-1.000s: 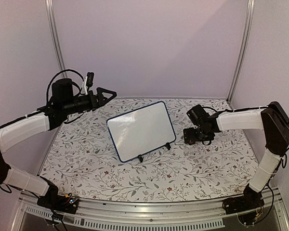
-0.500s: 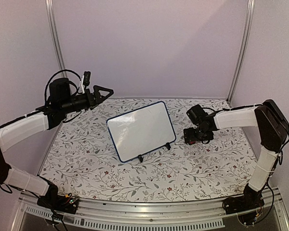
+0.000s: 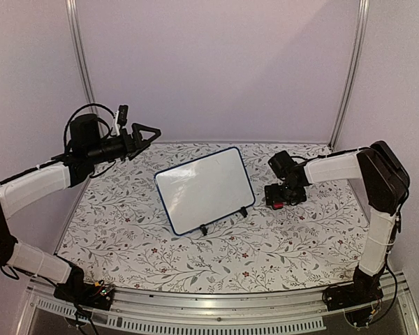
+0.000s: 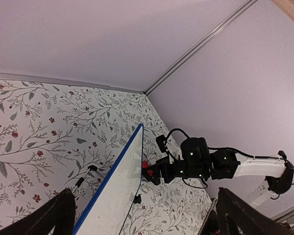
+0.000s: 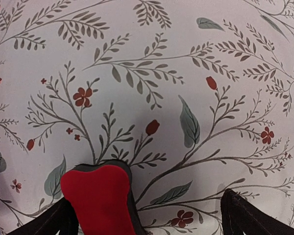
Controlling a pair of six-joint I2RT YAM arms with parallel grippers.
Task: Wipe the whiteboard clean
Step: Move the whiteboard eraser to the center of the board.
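The whiteboard (image 3: 204, 187) stands tilted on small black feet mid-table, its face blank; the left wrist view shows it edge-on (image 4: 117, 191). A small red block (image 5: 100, 200) with a dark underside lies on the table. My right gripper (image 5: 152, 220) is open and low over the table, with the block between its fingers, close to the left one. In the top view that gripper (image 3: 278, 201) is just right of the board, with the block (image 3: 277, 205) under it. My left gripper (image 3: 145, 135) is open and empty, held in the air behind the board's left side.
The table (image 3: 195, 251) has a floral-patterned cover. Pale walls with metal posts (image 3: 80, 63) close in the back and sides. The right arm's forearm (image 3: 335, 169) reaches in from the right side.
My left gripper has drawn back a little to the left. My right gripper has shifted slightly left and down, and the red block now shows under it.
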